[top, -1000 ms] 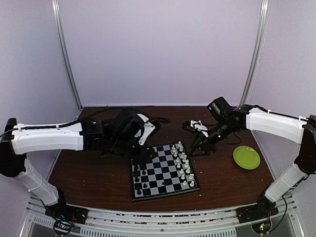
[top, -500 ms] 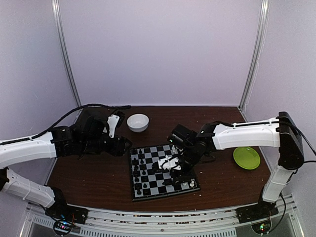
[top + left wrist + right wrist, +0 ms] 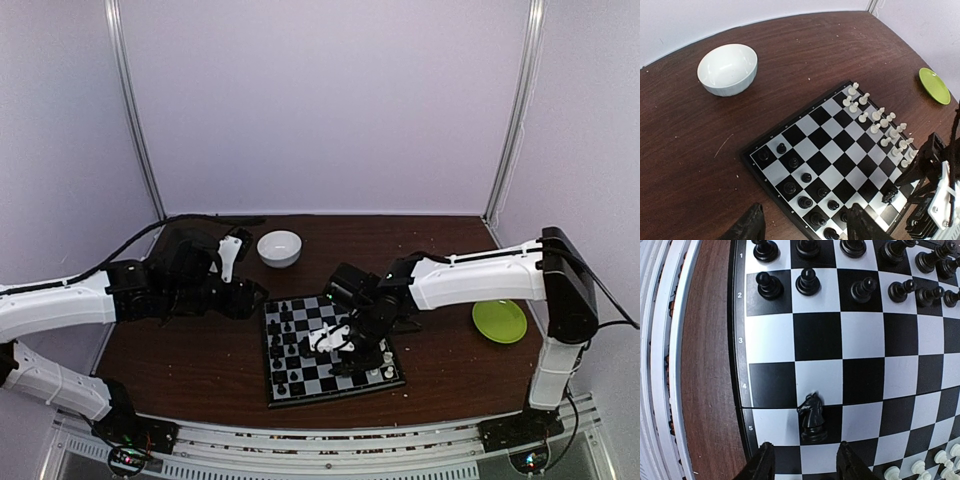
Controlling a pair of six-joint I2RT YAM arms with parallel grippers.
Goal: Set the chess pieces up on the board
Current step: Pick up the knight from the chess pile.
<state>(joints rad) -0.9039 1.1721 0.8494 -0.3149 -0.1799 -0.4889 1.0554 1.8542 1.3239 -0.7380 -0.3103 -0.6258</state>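
The dark worktop (image 3: 180, 365) carries the board (image 3: 819, 162) close to the middle of its near edge, within reach of both arms. The right arm (image 3: 480, 275) stretches in from the right edge over the board. The left arm (image 3: 60, 305) waits by the left edge, probably to stay out of the way. The white bowl (image 3: 279, 248) sits toward the far edge and the green plate (image 3: 499, 320) near the right edge, both well apart from the board.

The left gripper (image 3: 805, 230) hovers beside the board with its jaws spread and nothing between them. The right gripper (image 3: 805, 462) hangs low over the board, its jaws parted and holding nothing.

The black pieces (image 3: 805, 192) line the board's left side and the white pieces (image 3: 880, 125) its right. One black knight (image 3: 811, 417) lies on its side alone mid-board, straddling a square line, just ahead of the right fingers. It looks like the stray piece to be moved next.

Half a second ago the right gripper was slightly nearer the right edge, and the left arm has barely shifted. A second ago the right gripper was off the board and the left arm hid the bowl.
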